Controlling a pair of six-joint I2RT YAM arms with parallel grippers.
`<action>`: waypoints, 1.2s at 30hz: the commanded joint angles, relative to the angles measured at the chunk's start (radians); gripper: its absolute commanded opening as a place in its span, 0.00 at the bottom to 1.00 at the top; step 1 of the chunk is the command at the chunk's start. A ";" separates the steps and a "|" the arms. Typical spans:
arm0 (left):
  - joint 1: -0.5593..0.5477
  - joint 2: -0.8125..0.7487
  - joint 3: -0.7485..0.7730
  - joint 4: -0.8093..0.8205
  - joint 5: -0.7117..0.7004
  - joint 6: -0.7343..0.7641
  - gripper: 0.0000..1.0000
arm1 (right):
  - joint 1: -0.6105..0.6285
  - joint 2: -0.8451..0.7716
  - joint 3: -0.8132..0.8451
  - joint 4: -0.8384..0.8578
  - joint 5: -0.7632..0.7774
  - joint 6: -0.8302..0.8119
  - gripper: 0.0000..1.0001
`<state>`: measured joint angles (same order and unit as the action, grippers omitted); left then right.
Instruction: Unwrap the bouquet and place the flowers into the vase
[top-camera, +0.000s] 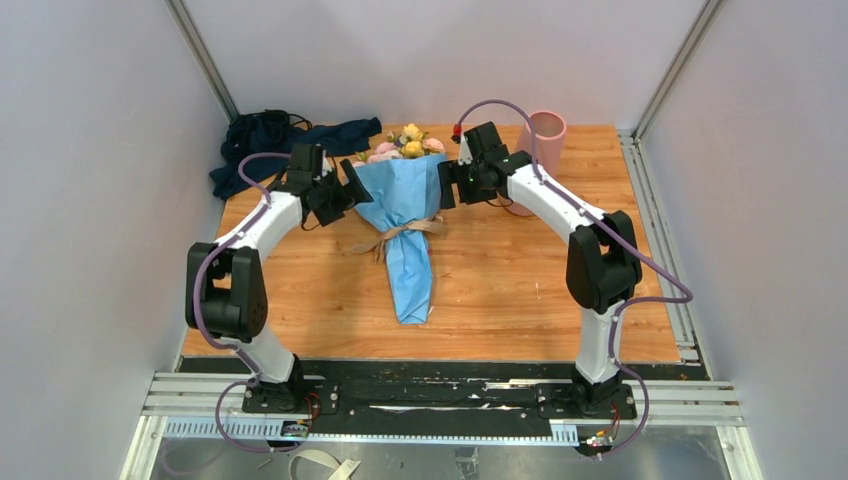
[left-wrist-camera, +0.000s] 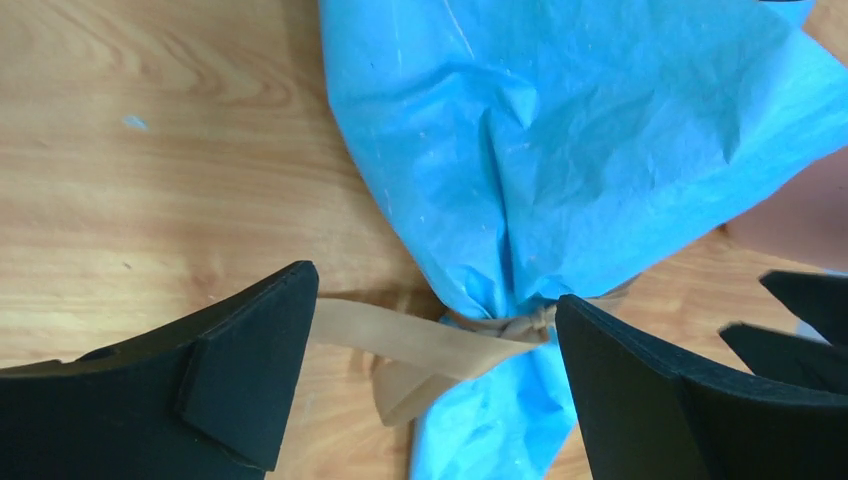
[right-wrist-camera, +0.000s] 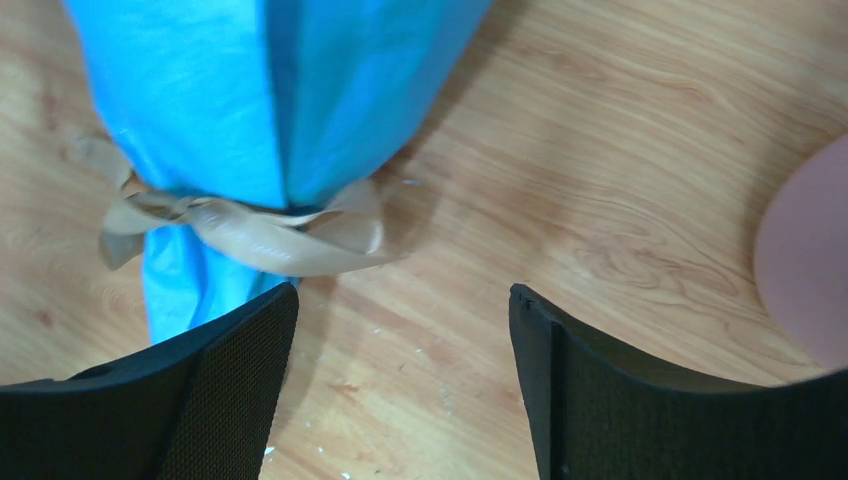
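wooden table (top-camera: 520, 290): pale grain | navy cloth heap (top-camera: 268, 140): rumpled, at its back-left corner

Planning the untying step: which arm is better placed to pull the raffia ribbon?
Left, probably. The ribbon tail lies between its open jaws; the right's open jaws frame mainly bare table.

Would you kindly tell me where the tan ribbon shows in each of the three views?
Top external: ribbon near mid-frame, tied round the blue wrap.
Left wrist: low centre, at the wrap's pinch.
Right wrist: left of centre, knotted round the wrap.
Shared landmark: the blue wrap, top right in the left wrist view, top left in the right wrist view.
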<state>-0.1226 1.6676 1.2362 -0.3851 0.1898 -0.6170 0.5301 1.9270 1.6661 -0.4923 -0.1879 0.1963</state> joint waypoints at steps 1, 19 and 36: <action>-0.011 -0.102 -0.104 0.107 0.051 -0.164 1.00 | -0.036 0.047 0.058 0.012 -0.041 -0.002 0.83; -0.018 -0.249 -0.311 0.216 0.010 -0.515 0.80 | -0.142 0.093 -0.042 0.123 -0.327 0.095 0.69; -0.004 -0.231 -0.258 0.141 0.091 -0.441 0.85 | -0.098 0.164 -0.046 0.138 -0.308 0.022 0.68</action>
<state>-0.1341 1.4315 0.9337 -0.2180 0.2462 -1.0920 0.4175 2.0392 1.6257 -0.3565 -0.4992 0.2413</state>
